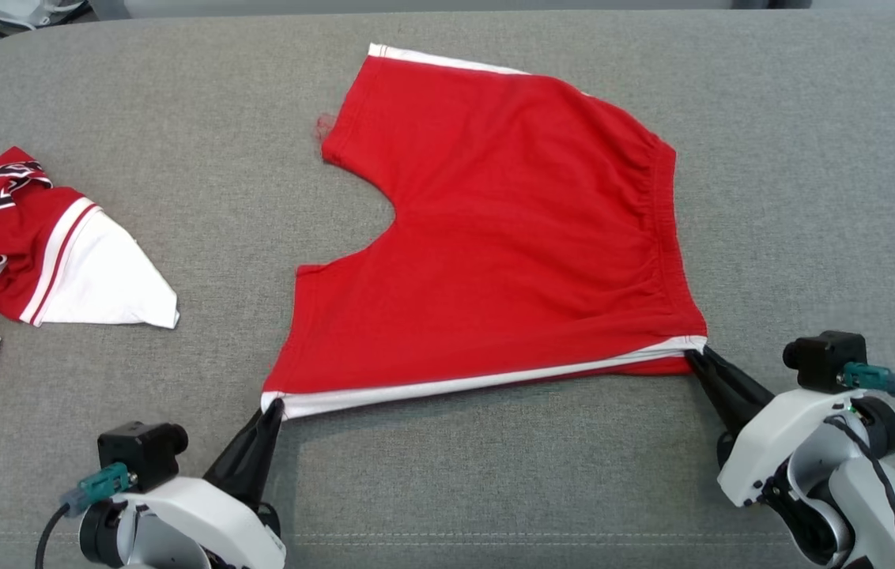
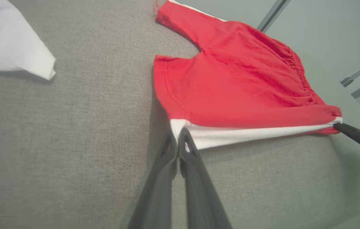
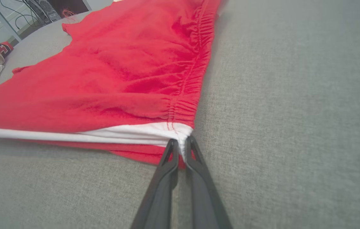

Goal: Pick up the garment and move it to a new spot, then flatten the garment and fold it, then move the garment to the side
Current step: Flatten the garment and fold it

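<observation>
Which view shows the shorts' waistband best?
Right wrist view: the waistband runs close up, gathers sharp, down to the corner pinched by the right gripper. Head view shows its full length, smaller. Left wrist view has it distant and foreshortened.

1. No text, brand, number or sign can be read in full anywhere.
2. The crumpled red-and-white jersey [image 1: 28, 245] at the left edge of the head view carries black characters [image 1: 20, 170] outlined in white. Folds break them up, so they cannot be made out.
3. The right wrist view shows a strip of the same print, too small to tell.
</observation>
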Controlling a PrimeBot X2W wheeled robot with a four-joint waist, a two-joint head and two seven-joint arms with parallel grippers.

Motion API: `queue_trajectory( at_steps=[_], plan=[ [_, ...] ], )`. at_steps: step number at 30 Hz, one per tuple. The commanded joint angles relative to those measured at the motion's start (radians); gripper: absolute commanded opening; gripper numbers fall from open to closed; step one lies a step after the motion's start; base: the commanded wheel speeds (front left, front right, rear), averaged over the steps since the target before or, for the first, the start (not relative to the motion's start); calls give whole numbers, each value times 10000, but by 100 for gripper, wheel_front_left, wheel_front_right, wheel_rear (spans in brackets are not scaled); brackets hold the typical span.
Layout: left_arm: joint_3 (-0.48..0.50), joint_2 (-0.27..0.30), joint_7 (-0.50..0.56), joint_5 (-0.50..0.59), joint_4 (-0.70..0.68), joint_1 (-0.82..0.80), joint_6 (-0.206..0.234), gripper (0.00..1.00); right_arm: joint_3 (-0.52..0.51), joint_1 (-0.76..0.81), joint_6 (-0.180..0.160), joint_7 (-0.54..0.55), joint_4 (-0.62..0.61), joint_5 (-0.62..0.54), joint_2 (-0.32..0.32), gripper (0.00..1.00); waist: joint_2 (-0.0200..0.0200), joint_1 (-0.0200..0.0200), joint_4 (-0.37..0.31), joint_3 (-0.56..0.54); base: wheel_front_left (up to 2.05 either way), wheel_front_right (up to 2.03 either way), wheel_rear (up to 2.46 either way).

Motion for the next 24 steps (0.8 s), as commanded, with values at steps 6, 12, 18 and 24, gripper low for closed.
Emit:
queue_trajectory(
  at_steps=[6,12,18,24],
  plan=[
    [398,570,339,-120,-490,151,338,0,-620,705,-75,425,-580,-693,128,40,0,0,-118,-135,0,0,0],
    [220,538,663,-298,-271,206,253,100,-1023,1122,-75,876,-927,-952,360,100,0,0,-20,-413,0,0,0],
    [480,588,198,-144,-462,302,511,100,-1802,1870,-75,651,-1634,-1006,429,100,0,0,134,-936,0,0,0],
    [949,713,-747,561,-973,-177,1015,100,-3010,2516,-75,-218,-2734,-1443,772,100,0,0,272,-1576,0,0,0]
  ],
)
